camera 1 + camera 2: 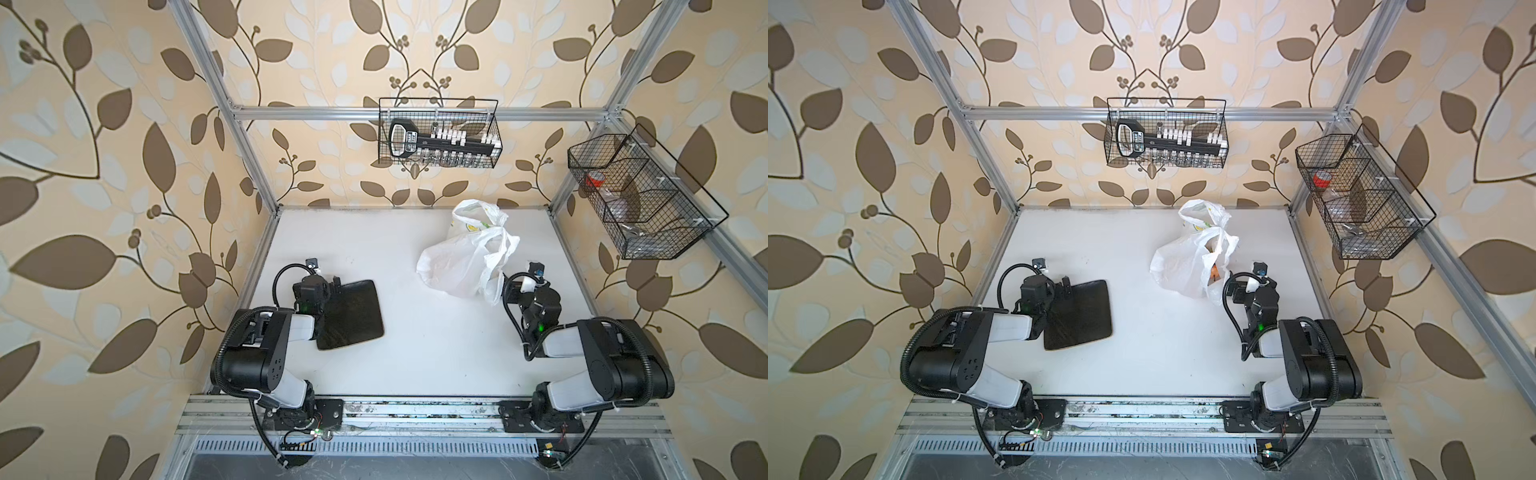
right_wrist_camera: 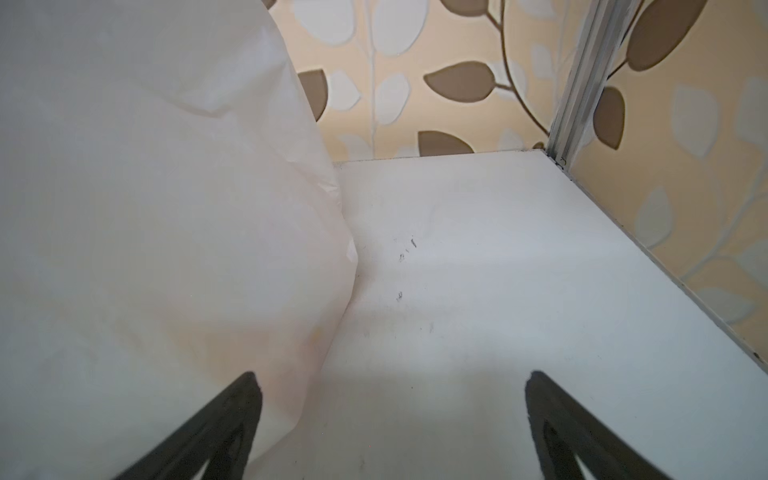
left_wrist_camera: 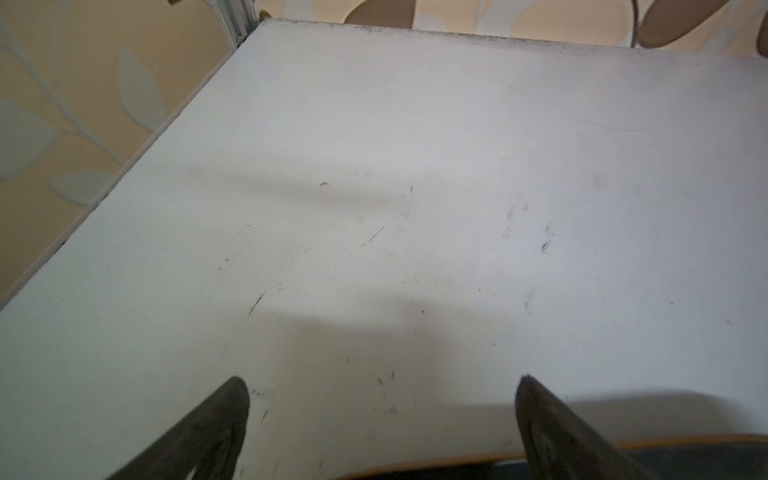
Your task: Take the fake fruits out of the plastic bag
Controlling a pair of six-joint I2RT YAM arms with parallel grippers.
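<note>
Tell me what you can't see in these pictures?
Fake fruits: inside the plastic bag; only an orange bit shows at its mouth in a top view.
Right wrist view: the bag's cloudy film hides its contents.
Dark tray: partly under the left arm in both top views; cut off at the left wrist view's edge.
Wire basket contents: too small, behind mesh.

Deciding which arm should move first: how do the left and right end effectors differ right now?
The left end effector hangs over the dark tray's edge, well away from the plastic bag; the right end effector sits right beside the bag. The left end effector faces bare table; the right end effector has bag film crowding one side, contact unclear. Both stand open and hold nothing.
</note>
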